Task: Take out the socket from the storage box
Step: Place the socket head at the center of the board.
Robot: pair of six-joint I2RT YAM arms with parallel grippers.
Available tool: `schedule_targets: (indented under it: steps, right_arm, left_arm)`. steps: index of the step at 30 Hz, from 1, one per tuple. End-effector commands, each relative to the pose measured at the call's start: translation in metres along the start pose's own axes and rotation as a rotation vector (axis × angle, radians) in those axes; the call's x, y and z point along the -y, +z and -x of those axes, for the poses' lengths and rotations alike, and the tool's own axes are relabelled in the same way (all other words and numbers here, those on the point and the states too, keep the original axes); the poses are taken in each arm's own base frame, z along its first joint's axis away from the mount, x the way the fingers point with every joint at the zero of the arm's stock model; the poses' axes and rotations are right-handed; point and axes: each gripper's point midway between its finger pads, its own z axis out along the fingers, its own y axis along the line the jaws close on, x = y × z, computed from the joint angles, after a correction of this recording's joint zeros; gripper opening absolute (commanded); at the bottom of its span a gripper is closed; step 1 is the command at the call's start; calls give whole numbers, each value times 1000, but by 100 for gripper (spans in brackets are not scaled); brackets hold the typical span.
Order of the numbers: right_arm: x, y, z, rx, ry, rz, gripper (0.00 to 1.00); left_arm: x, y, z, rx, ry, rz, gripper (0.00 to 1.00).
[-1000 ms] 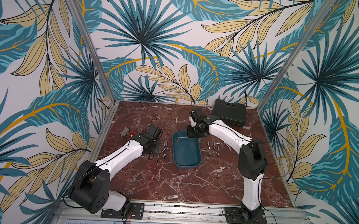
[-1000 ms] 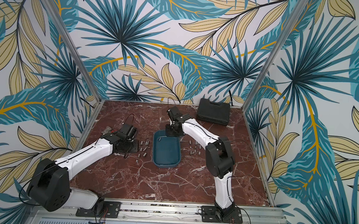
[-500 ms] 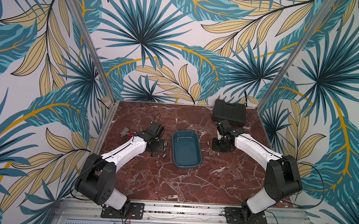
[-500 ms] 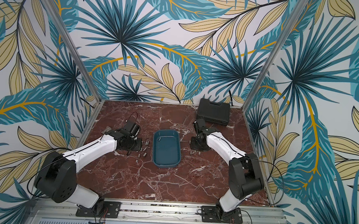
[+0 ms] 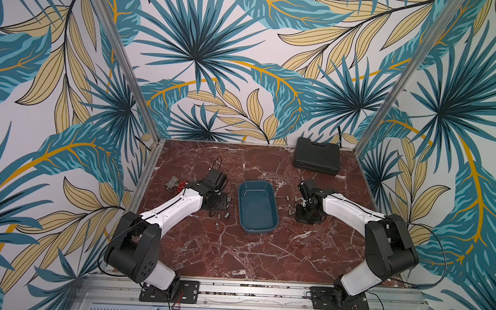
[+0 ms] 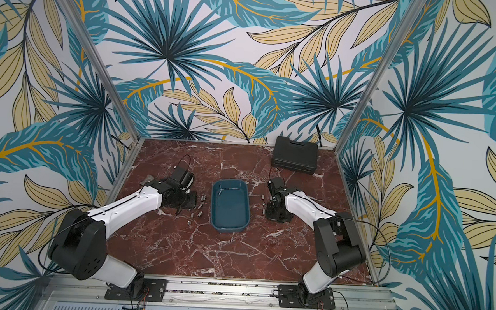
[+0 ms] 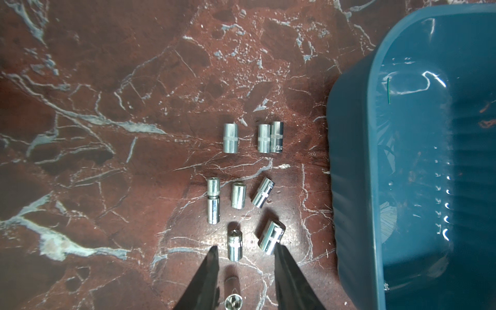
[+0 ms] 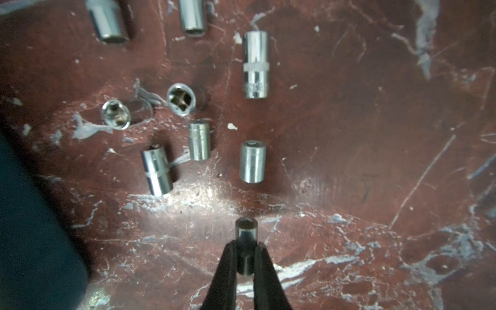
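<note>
Marble bench (image 5: 235, 254): right fingers (image 8: 225, 276) clamp one socket (image 8: 247, 233) (beside storage box (image 5: 241, 210)); left fingers (image 7: 206, 279) stand apart, gripping nothing.

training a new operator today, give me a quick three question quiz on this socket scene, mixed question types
1. True or false: the left claw is gripping a socket.
2. What does the right claw hold? A) a socket B) a screwdriver C) nothing
3. Fill in: the storage box lies ___ the sockets by the left arm and the sockets by the right arm.
Key: 1 false, its jaws stand apart above loose sockets on the table. 2 A, the held socket sits between shut jaws. 3 between.
</note>
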Motion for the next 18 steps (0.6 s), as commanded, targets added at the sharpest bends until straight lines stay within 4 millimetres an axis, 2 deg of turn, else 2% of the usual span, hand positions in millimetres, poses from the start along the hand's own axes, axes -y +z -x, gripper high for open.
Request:
schedule_targets:
  steps: [1,9,18]
  right_arm:
    - [11,13,-4,-20,21,-47,10]
    - [13,23,-2,-36,28,-55,11]
    - [12,23,-3,-40,27,-45,17]
  left_arm:
    - [6,-6,13,39,1,-21,37]
    - [5,-5,12,35,-1,-21,37]
    - [6,-6,12,35,-3,-22,37]
